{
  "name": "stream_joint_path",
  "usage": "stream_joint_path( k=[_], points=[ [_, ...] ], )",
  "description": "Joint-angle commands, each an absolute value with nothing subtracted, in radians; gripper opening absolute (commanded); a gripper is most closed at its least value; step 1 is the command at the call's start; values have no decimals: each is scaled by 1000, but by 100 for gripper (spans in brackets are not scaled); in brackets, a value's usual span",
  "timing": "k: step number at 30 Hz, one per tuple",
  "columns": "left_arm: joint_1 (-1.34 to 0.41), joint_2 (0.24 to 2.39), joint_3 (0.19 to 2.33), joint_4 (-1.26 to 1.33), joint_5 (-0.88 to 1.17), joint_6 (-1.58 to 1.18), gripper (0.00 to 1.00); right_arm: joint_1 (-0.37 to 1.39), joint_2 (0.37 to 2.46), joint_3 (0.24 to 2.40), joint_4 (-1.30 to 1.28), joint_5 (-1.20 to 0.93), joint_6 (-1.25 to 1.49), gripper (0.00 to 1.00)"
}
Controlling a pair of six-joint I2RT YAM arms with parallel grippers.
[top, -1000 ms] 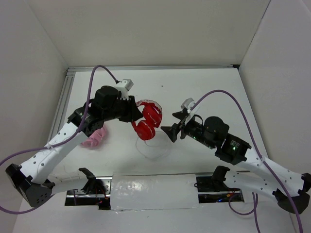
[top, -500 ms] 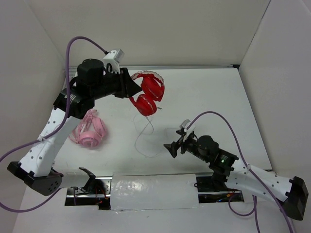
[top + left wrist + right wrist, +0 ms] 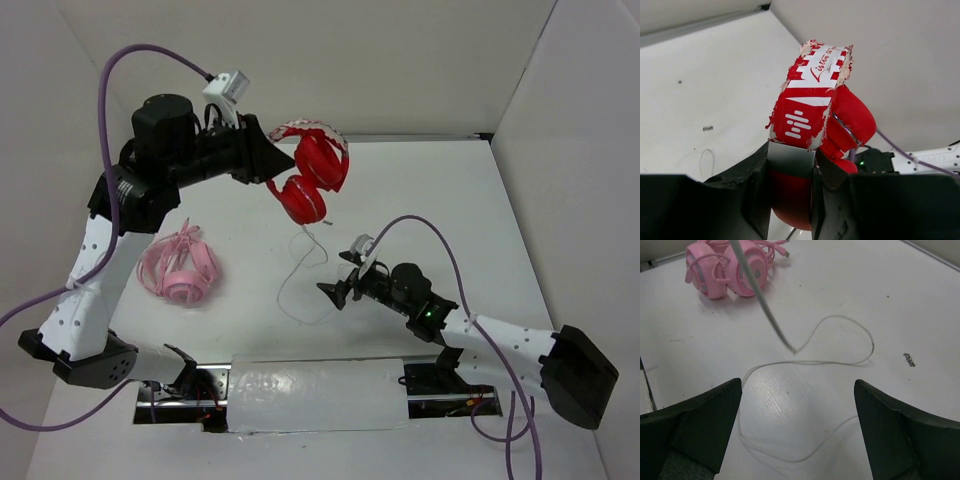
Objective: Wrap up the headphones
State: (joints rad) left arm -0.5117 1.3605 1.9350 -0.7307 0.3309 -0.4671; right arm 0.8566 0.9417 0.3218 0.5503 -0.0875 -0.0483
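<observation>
I've lifted the headphones (image 3: 302, 197) higher, left gripper (image 3: 272, 166) jaws pinching the headband (image 3: 810, 100); right gripper (image 3: 331, 293), jaws spread, dropped over the dangling cable (image 3: 830, 362) for wrapping.

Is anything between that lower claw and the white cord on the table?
Nothing visible does. The right claw is open, and the white cable lies on the table straight ahead of it; the pink headphones sit off to the side.

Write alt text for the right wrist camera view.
The right gripper hangs open over a thin white cable looped loosely on a white table. Pink headphones lie at the top left of the picture.
</observation>
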Motion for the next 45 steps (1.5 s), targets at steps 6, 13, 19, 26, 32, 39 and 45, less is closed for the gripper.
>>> stream_joint_path(
  k=[6, 13, 19, 26, 32, 39, 45],
  points=[
    [-511, 1319, 2062, -597, 336, -520, 0, 857, 1138, 348, 985, -42, 66, 100],
    [-509, 1285, 2071, -552, 244, -607, 0, 907, 1259, 392, 1134, 47, 109, 100],
    [-509, 1267, 2128, -539, 213, -621, 0, 893, 1402, 465, 1144, 107, 69, 100],
    [-509, 1186, 2013, -485, 251, -650, 0, 854, 1542, 563, 1291, 113, 118, 95],
    [-509, 1138, 1875, -460, 397, -650, 0, 813, 1557, 612, 1336, 60, 123, 35],
    [-509, 1063, 1696, -434, 553, -594, 0, 703, 1358, 590, 957, -163, 58, 0],
    [-509, 1003, 1476, -387, 728, -476, 0, 537, 1247, 676, 529, -221, -95, 0]
  ],
)
